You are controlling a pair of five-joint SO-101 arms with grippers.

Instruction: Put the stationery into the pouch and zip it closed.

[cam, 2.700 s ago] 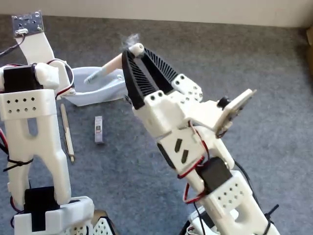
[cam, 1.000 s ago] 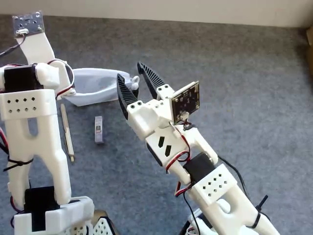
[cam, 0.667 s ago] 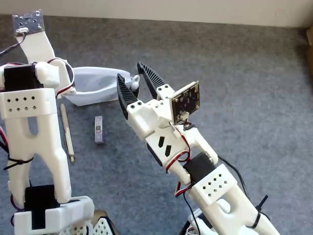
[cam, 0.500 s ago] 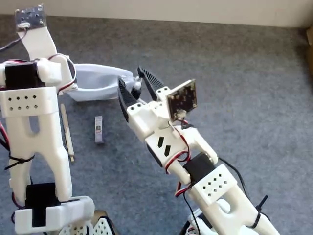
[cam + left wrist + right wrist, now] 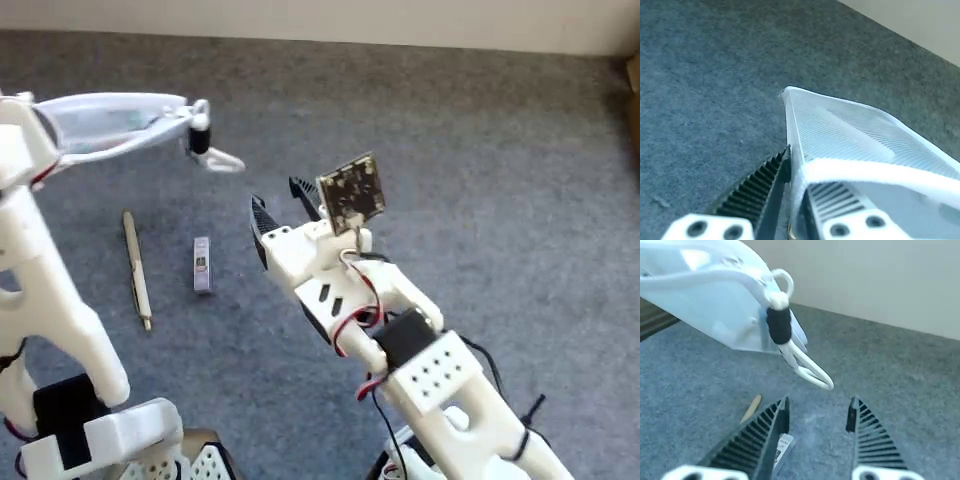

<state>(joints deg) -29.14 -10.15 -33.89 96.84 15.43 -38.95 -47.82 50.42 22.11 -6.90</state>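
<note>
The white mesh pouch (image 5: pixel 110 118) hangs in the air at the far left, my left gripper (image 5: pixel 795 165) shut on its edge. In the left wrist view the pouch (image 5: pixel 855 135) stretches away from the black finger (image 5: pixel 760 192). Its black zipper pull (image 5: pixel 200 135) and white cord loop (image 5: pixel 226 162) dangle from the end nearest my right gripper (image 5: pixel 280 205). That gripper stands open with nothing in it. In its own view the right gripper (image 5: pixel 817 412) sits just under the loop (image 5: pixel 807 367), apart from it. A beige pen (image 5: pixel 135 268) and a small eraser (image 5: pixel 202 264) lie on the carpet.
Grey carpet (image 5: pixel 480 180) covers the whole work area, with a pale wall strip along the far edge. The left arm's white links (image 5: pixel 50 300) rise beside the pen. Open carpet lies to the right of the right arm.
The right gripper let go of a pen at the pouch mouth and drew back, open. The left arm then lifted the pouch higher and leftward.
</note>
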